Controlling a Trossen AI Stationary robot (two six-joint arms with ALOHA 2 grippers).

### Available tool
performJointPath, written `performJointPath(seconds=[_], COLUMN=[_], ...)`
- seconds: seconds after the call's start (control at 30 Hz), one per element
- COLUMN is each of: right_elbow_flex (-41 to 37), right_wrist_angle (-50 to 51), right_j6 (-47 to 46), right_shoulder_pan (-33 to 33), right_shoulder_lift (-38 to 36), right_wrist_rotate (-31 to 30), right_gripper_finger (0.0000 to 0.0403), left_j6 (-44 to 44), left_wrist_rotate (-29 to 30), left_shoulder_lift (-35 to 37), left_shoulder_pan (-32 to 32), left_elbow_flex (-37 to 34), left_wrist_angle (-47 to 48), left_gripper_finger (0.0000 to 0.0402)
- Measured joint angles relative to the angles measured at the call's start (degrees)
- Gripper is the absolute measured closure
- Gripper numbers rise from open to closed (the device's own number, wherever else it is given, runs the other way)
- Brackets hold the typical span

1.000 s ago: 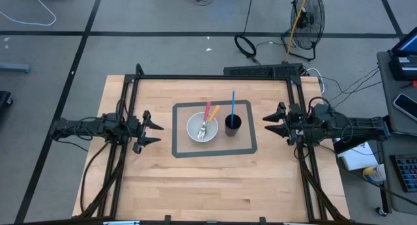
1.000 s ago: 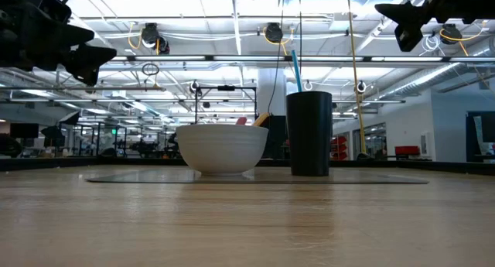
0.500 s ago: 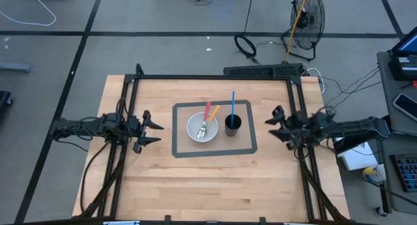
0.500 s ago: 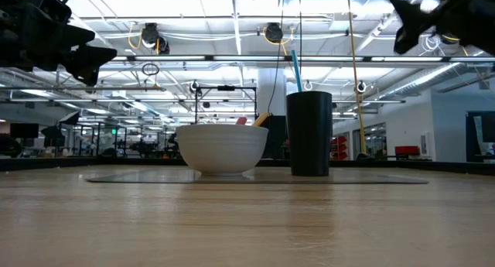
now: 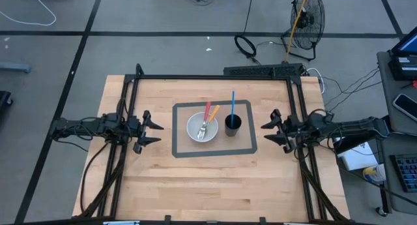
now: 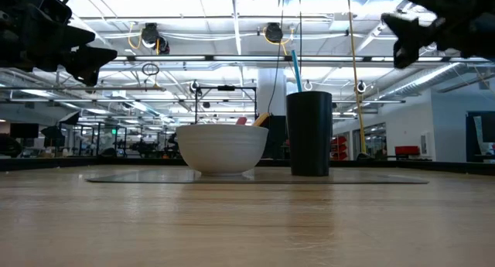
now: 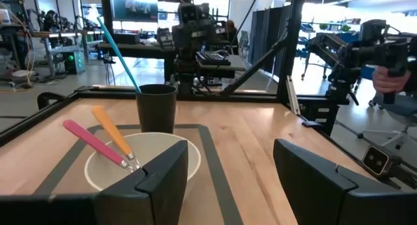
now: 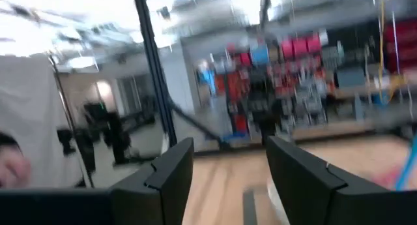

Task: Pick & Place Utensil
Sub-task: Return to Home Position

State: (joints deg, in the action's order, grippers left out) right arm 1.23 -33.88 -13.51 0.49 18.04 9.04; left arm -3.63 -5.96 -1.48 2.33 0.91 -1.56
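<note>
High view first: the table and the table mat at its middle look just as they did a second ago — only the right arm has moved. The right gripper, empty with its fingers spread, has shifted slightly near the mat's right edge. In the low view it hangs a little lower than before. The left gripper, also open and empty, has held its place to the left of the mat. On the mat the bowl stands with the black cup just beside it on the right. The blue straw stands in the cup, and the pink fork rests in the bowl beside an orange utensil. Everything looks placed — what remains, I judge, is the right arm settling into its rest pose.
</note>
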Motion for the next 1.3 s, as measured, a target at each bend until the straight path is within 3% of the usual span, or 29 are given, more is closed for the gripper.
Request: performJointPath(seconds=[0.2,0.37,0.57,0.9,1.1,1.3], right_elbow_flex=[-0.07,0.82,3.54,4.39,2.80,2.29], right_wrist_angle=[8.39,10.25,24.89,26.26,25.37,25.29], right_j6=[-0.80,2.67,3.32,3.46,3.43,2.38], right_shoulder_pan=[0.00,-0.02,-0.02,-0.02,-0.02,-0.02], right_shoulder_lift=[-2.45,-9.25,-17.97,-17.86,-17.79,-17.80], right_wrist_rotate=[0.02,0.02,0.03,-0.41,-7.82,-9.14], right_gripper_finger=[0.0214,0.0214,0.0215,0.0211,0.0215,0.0213], left_j6=[0.10,0.02,-0.10,-0.09,-0.04,0.15], left_wrist_rotate=[0.00,0.00,0.02,0.04,0.04,0.06], left_shoulder_lift=[0.00,0.00,0.00,0.00,0.00,0.00], left_shoulder_pan=[0.00,0.00,0.00,0.00,0.00,0.00], left_elbow_flex=[0.00,0.00,0.00,0.00,0.00,0.00], left_wrist_angle=[0.00,0.00,0.00,0.00,0.00,0.00], left_gripper_finger=[0.0172,0.0172,0.0172,0.0172,0.0172,0.0172])
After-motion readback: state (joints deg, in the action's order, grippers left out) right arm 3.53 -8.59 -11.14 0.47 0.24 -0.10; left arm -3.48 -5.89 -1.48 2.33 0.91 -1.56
